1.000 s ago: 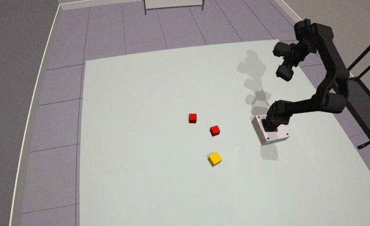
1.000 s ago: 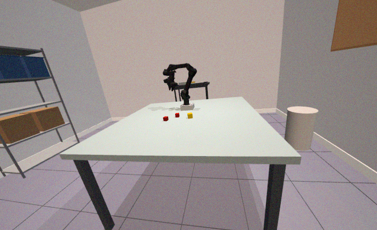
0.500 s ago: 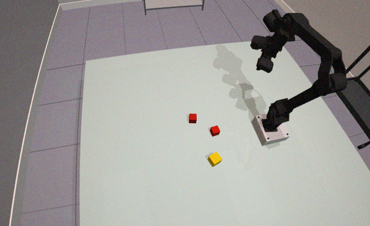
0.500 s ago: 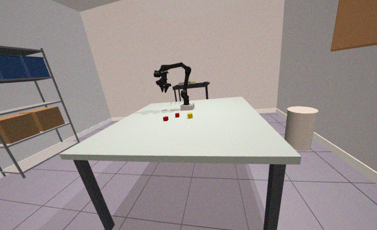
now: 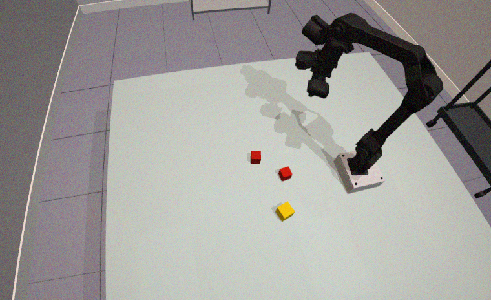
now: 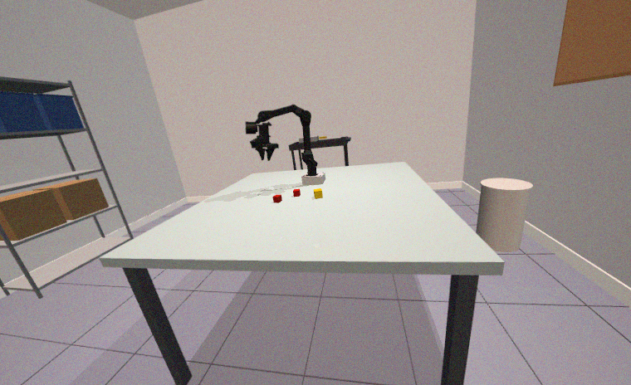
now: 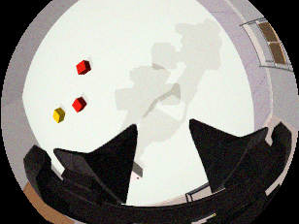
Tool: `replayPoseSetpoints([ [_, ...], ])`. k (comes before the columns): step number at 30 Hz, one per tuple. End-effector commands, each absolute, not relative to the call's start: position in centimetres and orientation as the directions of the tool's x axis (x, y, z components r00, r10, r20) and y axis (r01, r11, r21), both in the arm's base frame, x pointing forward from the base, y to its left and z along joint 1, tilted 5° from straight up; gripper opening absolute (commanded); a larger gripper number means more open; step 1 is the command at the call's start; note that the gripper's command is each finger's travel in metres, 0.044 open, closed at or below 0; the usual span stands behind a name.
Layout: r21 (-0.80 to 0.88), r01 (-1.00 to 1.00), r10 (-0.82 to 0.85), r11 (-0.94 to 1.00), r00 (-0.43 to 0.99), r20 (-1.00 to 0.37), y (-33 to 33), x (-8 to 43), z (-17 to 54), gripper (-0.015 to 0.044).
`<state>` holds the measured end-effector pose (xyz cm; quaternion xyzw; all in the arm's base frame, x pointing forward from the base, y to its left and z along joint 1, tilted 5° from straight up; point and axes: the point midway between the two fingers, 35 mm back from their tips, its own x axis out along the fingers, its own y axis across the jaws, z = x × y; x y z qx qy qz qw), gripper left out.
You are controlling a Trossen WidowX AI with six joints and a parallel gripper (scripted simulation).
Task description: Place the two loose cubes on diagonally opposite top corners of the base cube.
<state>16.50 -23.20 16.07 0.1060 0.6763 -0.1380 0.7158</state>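
A yellow cube [image 5: 285, 211] [image 6: 318, 193] [image 7: 58, 115], slightly larger than the red ones, sits on the table with nothing on top. One red cube [image 5: 285, 173] [image 6: 296, 192] [image 7: 79, 104] lies flat between the yellow cube and the other red cube. That other red cube [image 5: 255, 157] [image 6: 277, 198] [image 7: 83, 67] lies flat, farther from the arm's base. The three stand apart. My gripper [image 6: 265, 158] [image 7: 162, 126] is open and empty, high above the table and off to the side of all three cubes. In the top view its fingertips are hard to make out.
The arm's pale base block [image 5: 366, 182] [image 6: 313, 180] stands on the pale table [image 5: 187, 238] [image 6: 299, 234], on the arm side of the cubes. The arm's shadow falls on the table beside the cubes. A dark cart [image 5: 476, 134] stands beyond the table's edge.
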Motion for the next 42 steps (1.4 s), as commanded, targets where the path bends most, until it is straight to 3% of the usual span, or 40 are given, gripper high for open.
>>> replayPoseSetpoints([
  [1,-0.014,0.301,-0.028,0.953,0.043,-0.999,-22.1,20.4,15.1,0.0265],
  [23,0.028,0.099,0.031,0.995,-0.034,-0.999,-9.0,35.1,9.2,0.0265],
  [42,0.028,0.093,0.032,0.995,-0.037,-0.999,-8.2,35.2,2.8,0.0265],
])
